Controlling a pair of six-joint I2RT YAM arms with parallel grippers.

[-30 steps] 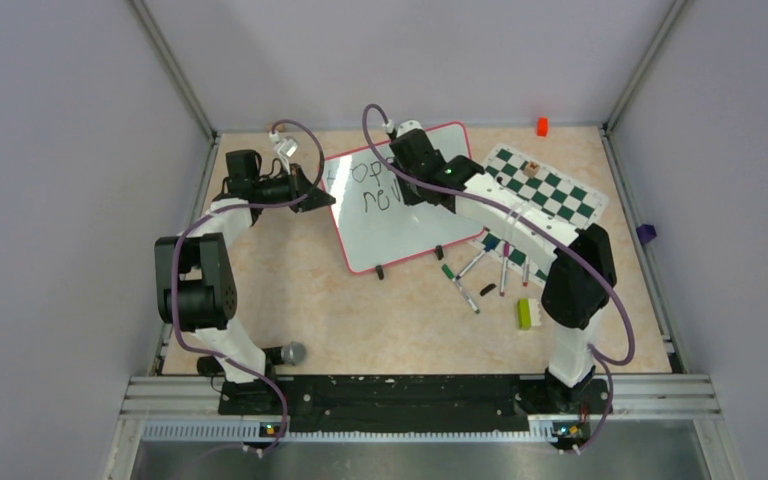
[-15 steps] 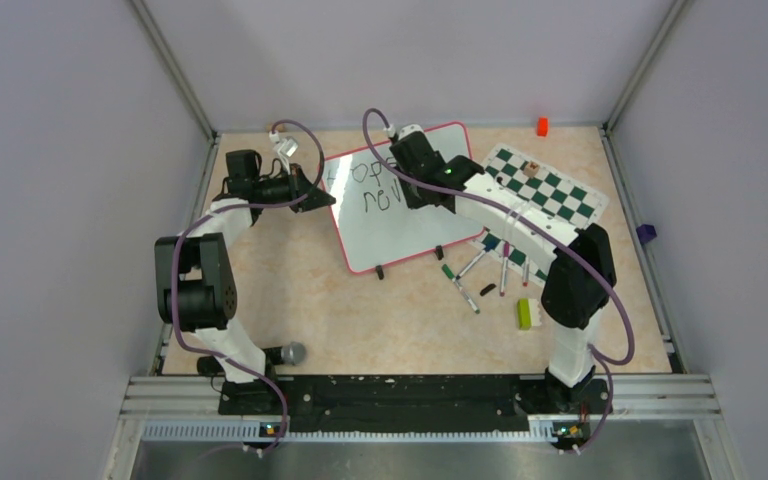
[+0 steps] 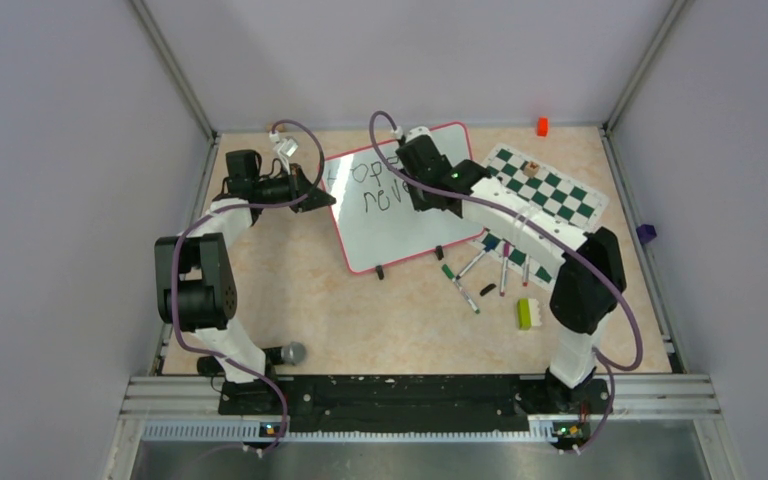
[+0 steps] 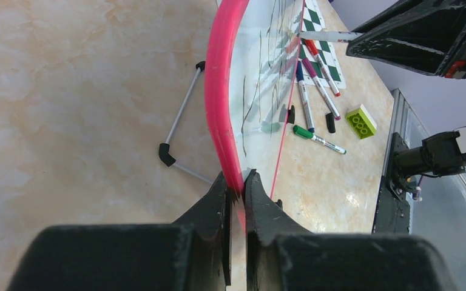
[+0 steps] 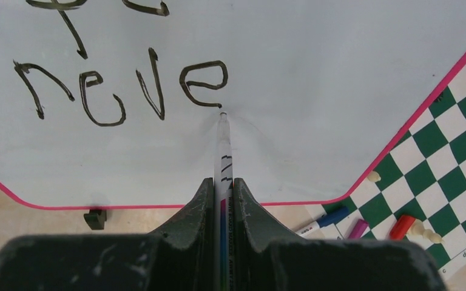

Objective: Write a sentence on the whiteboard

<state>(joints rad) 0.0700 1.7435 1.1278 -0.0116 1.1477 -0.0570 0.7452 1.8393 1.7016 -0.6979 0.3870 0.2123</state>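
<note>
Whiteboard: the whiteboard (image 3: 400,230) sits at the far middle of the table (image 3: 360,320), set askew. Its right edge lies over the corner of the chess mat (image 3: 560,205).
Board attitude: the left wrist view shows a thin wire stand leg (image 4: 179,124) beneath the board. It appears tipped up on that side, though the angle cannot be confirmed.
Lettering: the sentence (image 5: 121,91) stands in two lines so far. The upper reads roughly "hope", the lower "neve".
Left gripper: the left gripper (image 4: 236,182) has its fingers closed narrow, pinching the red-pink rim at the board's left edge.
Right gripper: the right gripper (image 5: 221,189) is clamped on a marker (image 5: 223,154), which runs out between the fingers.
Marker tip: it is slightly off the white surface just below the last "e".
Loose items: several pens (image 3: 480,268) lie near the board's lower right corner, with a green brick (image 3: 525,313) beside them. A small orange object (image 3: 542,126) sits at the far edge.
</note>
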